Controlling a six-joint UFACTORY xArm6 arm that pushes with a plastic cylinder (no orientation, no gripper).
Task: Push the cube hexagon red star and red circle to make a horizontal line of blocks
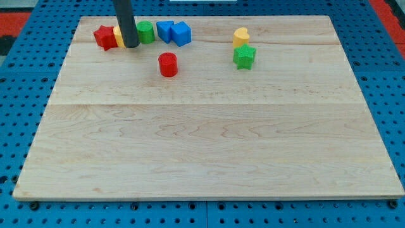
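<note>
My tip [131, 45] is a bare rod with no jaws, holding nothing. It stands against the yellow block [118, 37], with the red star [104, 37] beyond and the green block [146, 31] and blue cube [181, 33] on its other side. The red circle [168, 64] sits below the tip, out of line. Pushing upward risks shoving blocks off the board's top edge [202, 17]; open room lies below.

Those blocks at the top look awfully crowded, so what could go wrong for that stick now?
My tip sits wedged between the yellow block and green block, so any sideways push may shove neighbours like the red star out of line. The row lies near the board's top edge, so blocks could slide off. The red cylinder sits below the row.
</note>
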